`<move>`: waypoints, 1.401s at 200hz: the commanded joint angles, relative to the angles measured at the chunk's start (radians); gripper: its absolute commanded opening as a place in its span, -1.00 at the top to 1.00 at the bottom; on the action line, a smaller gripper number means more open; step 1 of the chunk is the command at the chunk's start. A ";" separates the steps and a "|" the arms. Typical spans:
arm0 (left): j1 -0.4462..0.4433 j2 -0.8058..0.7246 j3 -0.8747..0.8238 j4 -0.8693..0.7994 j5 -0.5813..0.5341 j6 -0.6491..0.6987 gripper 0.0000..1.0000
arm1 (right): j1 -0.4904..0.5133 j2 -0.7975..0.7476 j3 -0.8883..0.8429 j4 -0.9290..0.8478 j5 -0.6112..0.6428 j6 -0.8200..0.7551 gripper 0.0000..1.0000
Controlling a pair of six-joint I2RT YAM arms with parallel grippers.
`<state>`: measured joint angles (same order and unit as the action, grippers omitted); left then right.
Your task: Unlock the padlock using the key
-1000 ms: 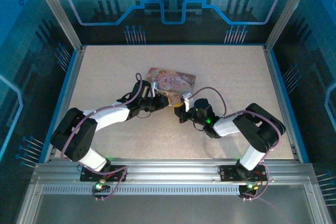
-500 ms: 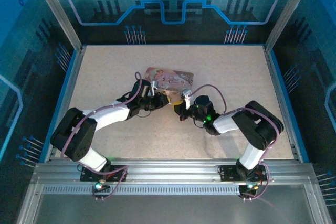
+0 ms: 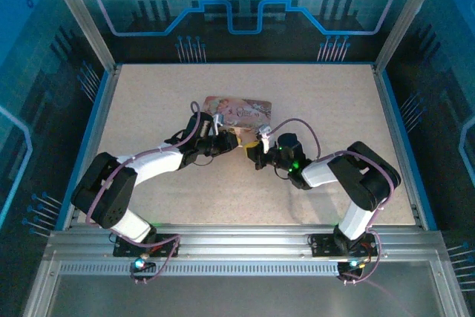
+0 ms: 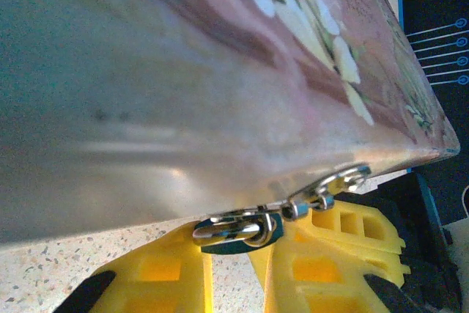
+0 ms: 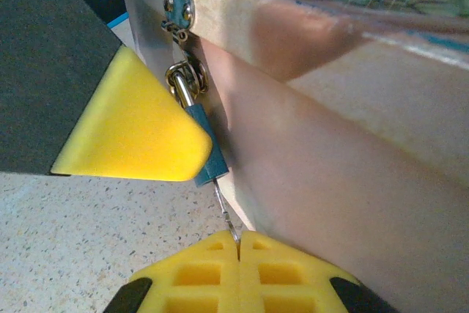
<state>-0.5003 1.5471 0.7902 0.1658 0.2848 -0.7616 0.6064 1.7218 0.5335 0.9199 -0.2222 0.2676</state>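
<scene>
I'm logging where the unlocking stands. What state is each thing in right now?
Pink illustrated picture box: lid closed, fastened at its hasp.
Small padlock with teal body and silver shackle: shackle closed, hanging through the box's hasp.
Thin metal key: sticking out of the padlock's lower end, tip at the lower yellow fingers.
Left pincer: at the padlock, grip unclear.
Right pincer: closed, fingers either side of the key.

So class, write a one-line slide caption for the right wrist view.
Yellow-padded fingers beside the small blue padlock hanging from the pink box's clasp.
</scene>
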 commanded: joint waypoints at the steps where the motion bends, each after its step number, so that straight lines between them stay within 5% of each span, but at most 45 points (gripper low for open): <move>1: -0.017 -0.018 0.025 0.009 0.082 -0.011 0.87 | -0.027 -0.009 0.042 0.039 0.015 -0.018 1.00; 280: -0.013 -0.008 0.025 0.015 0.094 -0.015 0.87 | -0.040 -0.007 0.034 0.086 -0.055 0.035 1.00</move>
<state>-0.4911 1.5471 0.7906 0.1692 0.2779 -0.7872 0.5854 1.7557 0.5655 0.9215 -0.2871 0.2882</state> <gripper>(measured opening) 0.192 0.046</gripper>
